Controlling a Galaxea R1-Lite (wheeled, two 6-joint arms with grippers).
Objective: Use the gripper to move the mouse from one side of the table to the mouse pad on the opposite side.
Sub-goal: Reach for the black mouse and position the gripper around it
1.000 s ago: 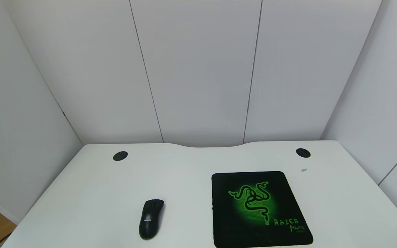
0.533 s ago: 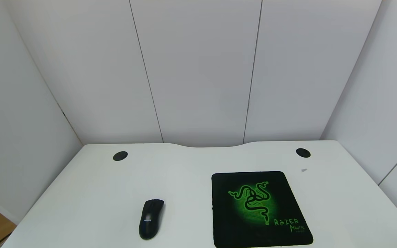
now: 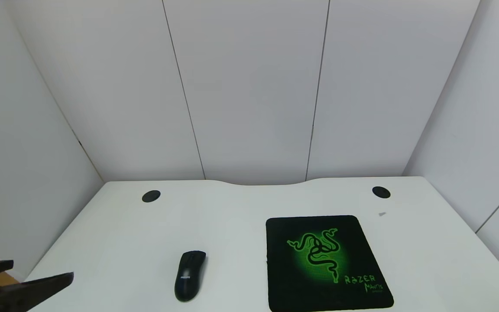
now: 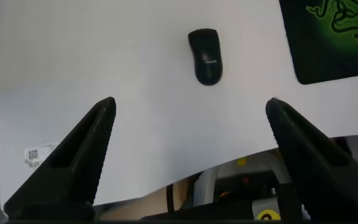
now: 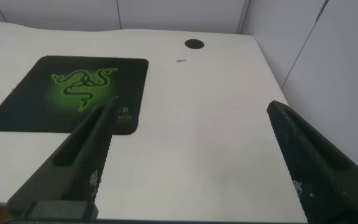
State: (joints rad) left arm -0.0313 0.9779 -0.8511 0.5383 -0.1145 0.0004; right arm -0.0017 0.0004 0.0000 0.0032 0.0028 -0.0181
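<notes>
Mouse [image 3: 190, 275] at rest on the white surface [image 3: 115, 242], left of centre and near the front edge, its nose toward 12 o'clock and the white lettering on its back toward 6 o'clock. It lies apart from the mouse pad [image 3: 324, 262], which sits flat at the mouse's 3 o'clock with a strip of bare surface between them; nothing lies on the pad.

Left pincer [image 3: 20, 281] at the mouse's 9 o'clock, over the front left corner of the surface and well apart from the mouse; its two dark fingers [image 4: 73, 158] stand wide apart and hold nothing. Right pincer [image 5: 191, 155], seen only in its own wrist view, hangs spread and empty above the front right part of the surface, near the pad.

Handling, as a judgement: the mouse is probably light and rigid, but its glossy, rounded shell looks slippery, so a grip across the domed back could squeeze it out. The flatter flanks at mid-length, at its 3 and 9 o'clock, look the surest hold, with the fingers low near the surface.
</notes>
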